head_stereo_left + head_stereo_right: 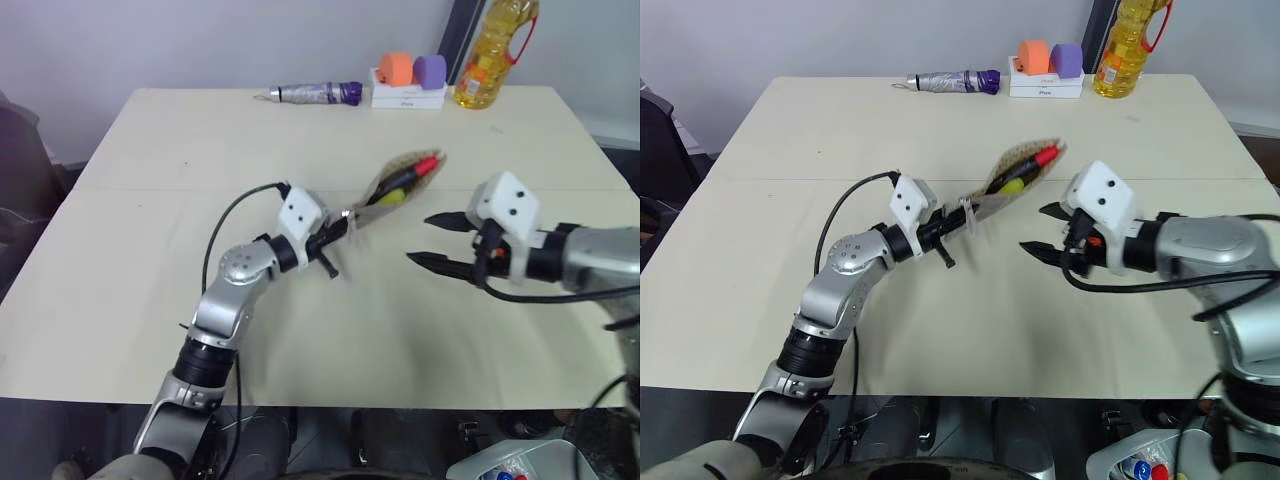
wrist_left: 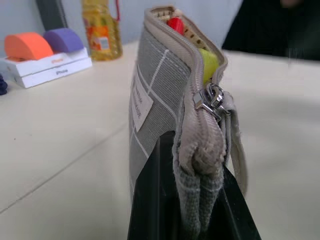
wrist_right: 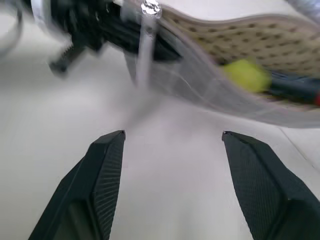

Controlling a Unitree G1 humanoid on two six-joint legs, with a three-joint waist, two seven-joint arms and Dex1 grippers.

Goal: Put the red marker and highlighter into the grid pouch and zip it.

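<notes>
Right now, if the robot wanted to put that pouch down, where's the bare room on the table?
Plenty of bare table: the whole left side and the near edge. The far edge is crowded: a purple-and-silver tube, a white box with foam shapes, an oil bottle. The middle is taken by the pouch and both grippers.

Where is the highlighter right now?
Inside the open grid pouch, beside the red marker; the left gripper holds the pouch above mid-table, left of the open right gripper.
</notes>
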